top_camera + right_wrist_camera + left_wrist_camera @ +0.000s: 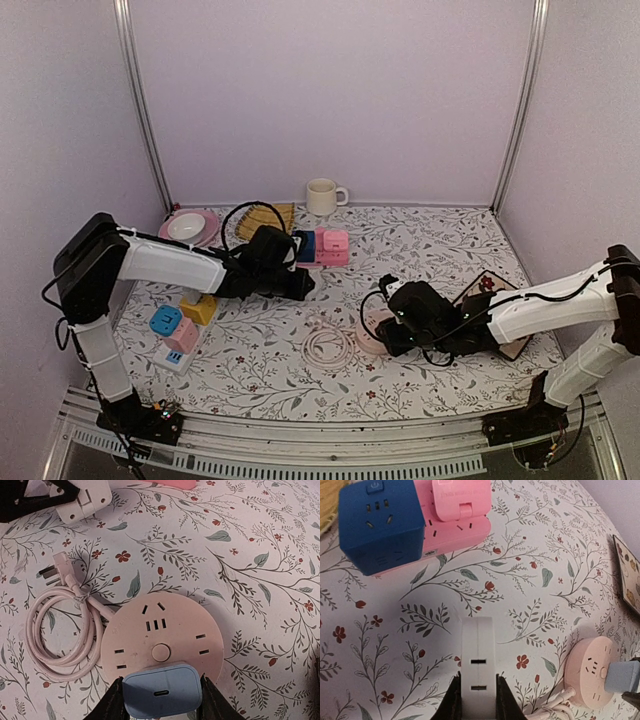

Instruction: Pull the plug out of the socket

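Blue plug (162, 691) is sitting at the near edge of the round pink socket (150, 630), and your right gripper (161, 702) is clamping it between partly closed fingers; you cannot tell whether its pins are seated. Your left gripper (477, 700) is pinching a white adapter (477, 650) tightly, apart from the socket.

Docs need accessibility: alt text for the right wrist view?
The right gripper clamps a blue plug seated at the near edge of a round pink socket. Its cord lies coiled to the left on the floral tablecloth.
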`<action>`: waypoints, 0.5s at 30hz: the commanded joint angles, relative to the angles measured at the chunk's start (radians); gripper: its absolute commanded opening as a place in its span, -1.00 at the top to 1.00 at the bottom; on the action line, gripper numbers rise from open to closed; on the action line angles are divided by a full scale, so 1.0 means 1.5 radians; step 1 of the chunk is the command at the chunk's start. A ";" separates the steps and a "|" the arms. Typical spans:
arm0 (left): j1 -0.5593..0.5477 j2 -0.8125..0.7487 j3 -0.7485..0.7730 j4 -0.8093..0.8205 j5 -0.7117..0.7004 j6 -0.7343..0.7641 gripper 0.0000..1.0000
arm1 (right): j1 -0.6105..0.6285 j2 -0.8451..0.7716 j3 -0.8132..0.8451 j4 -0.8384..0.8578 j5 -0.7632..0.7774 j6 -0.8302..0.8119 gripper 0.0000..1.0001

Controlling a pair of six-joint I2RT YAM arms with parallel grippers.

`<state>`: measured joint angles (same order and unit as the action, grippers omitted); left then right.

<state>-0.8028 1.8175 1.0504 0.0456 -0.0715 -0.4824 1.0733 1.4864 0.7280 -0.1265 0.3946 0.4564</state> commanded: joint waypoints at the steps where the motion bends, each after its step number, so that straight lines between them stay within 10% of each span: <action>1: 0.004 0.037 0.026 0.006 0.034 -0.010 0.88 | -0.003 -0.021 -0.011 -0.015 0.002 0.002 0.56; 15: 0.017 0.047 0.021 -0.016 -0.022 0.008 0.42 | -0.003 0.003 0.016 -0.013 -0.006 -0.006 0.57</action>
<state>-0.7948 1.8812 1.0672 0.0387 -0.0586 -0.4862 1.0729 1.4788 0.7246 -0.1341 0.3904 0.4561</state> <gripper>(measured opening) 0.235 0.438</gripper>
